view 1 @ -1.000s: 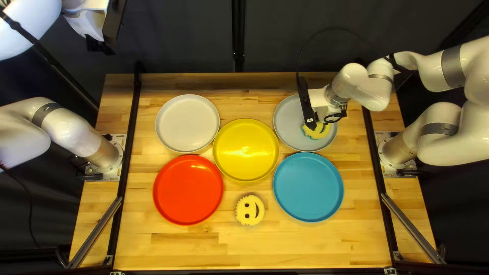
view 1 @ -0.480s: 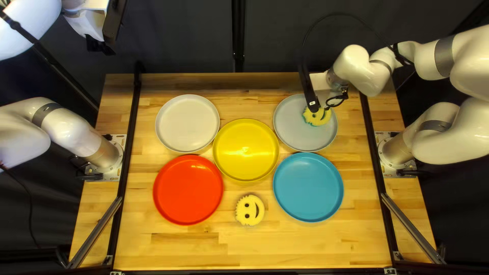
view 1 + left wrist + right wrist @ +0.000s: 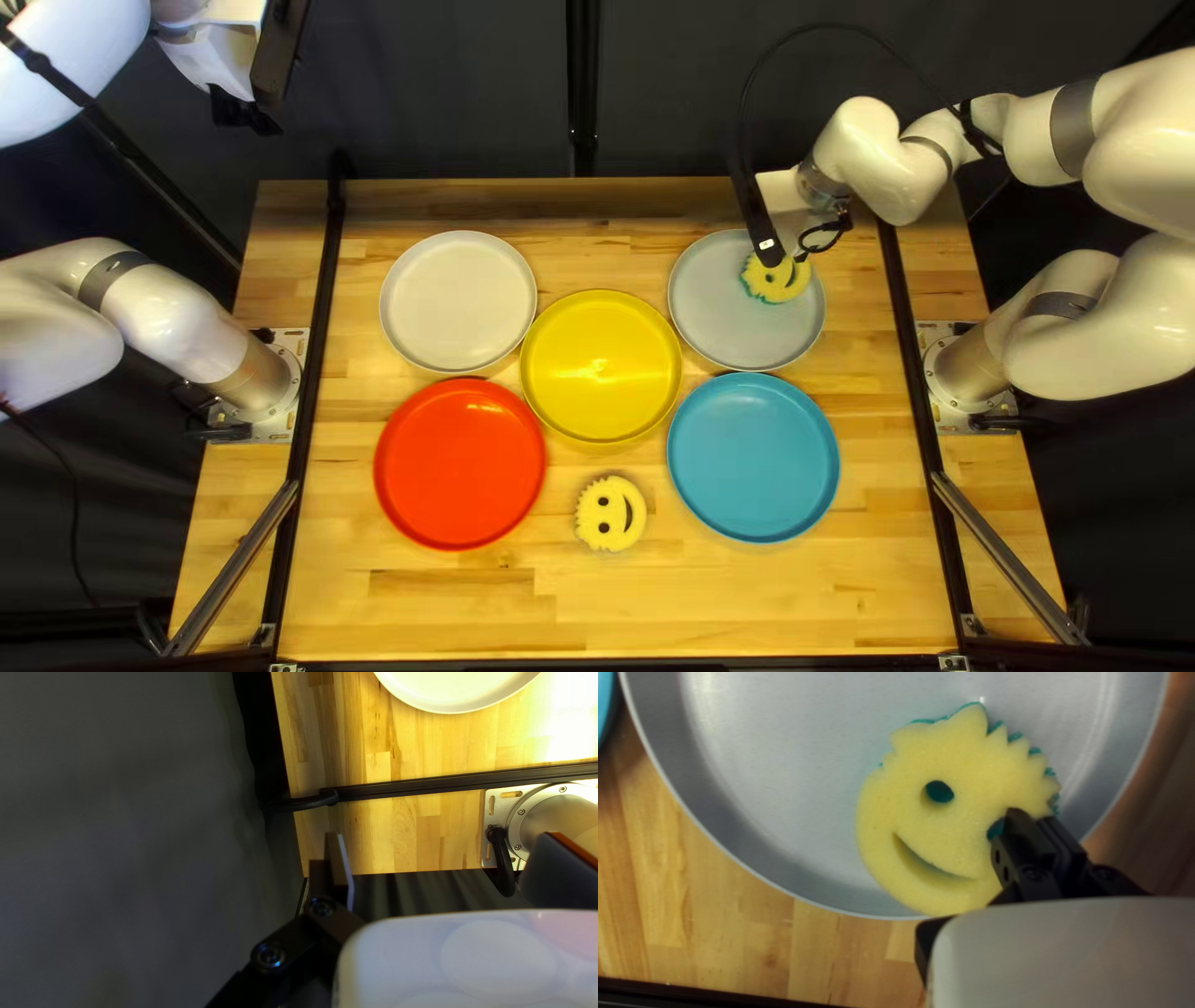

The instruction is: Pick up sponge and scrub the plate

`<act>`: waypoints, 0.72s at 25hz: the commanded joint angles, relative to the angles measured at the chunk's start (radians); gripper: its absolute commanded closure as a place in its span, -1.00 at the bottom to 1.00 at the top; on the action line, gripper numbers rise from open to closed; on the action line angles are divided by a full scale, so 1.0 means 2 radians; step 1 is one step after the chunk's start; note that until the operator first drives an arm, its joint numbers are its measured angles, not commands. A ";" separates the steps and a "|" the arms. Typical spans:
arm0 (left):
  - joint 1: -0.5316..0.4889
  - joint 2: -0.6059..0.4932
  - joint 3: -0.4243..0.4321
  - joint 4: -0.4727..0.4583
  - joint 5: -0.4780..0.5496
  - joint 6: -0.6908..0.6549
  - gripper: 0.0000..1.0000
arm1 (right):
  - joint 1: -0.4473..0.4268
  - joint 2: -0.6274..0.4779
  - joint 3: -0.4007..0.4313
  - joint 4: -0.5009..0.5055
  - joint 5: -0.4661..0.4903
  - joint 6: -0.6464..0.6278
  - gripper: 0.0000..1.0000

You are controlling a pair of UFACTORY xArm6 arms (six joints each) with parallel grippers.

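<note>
On the gray plate (image 3: 716, 317) at the far right of the top left view, yellow smiley sponge (image 3: 782, 286) sits pinched by right gripper (image 3: 768, 253), one finger at its eye. Left gripper (image 3: 242, 115) raised, open.

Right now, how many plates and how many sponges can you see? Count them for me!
Round plates: 5 (red plate, yellow plate, blue plate, off-white plate, grey plate)
Round yellow smiley-face sponges: 2 (one sponge on the grey plate, another sponge on the wooden table)
Total: 7
</note>
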 commanded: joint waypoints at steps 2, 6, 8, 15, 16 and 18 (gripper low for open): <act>0.000 0.000 0.000 0.000 0.000 0.000 -1.00 | 0.036 -0.005 0.007 -0.012 -0.002 0.035 1.00; 0.000 0.000 0.000 0.000 0.000 0.000 -1.00 | 0.027 0.030 -0.024 -0.011 0.004 0.038 1.00; 0.000 0.000 0.000 0.000 0.000 0.000 -1.00 | 0.016 0.049 -0.042 -0.009 0.006 0.034 1.00; 0.000 0.000 0.000 0.000 0.000 0.000 -1.00 | -0.023 0.113 -0.104 -0.018 0.025 0.049 1.00; 0.000 0.000 0.000 0.000 0.000 0.000 -1.00 | -0.028 0.118 -0.111 -0.018 0.027 0.048 1.00; 0.000 0.000 0.000 0.000 0.000 0.000 -1.00 | -0.036 0.126 -0.119 -0.018 0.028 0.045 1.00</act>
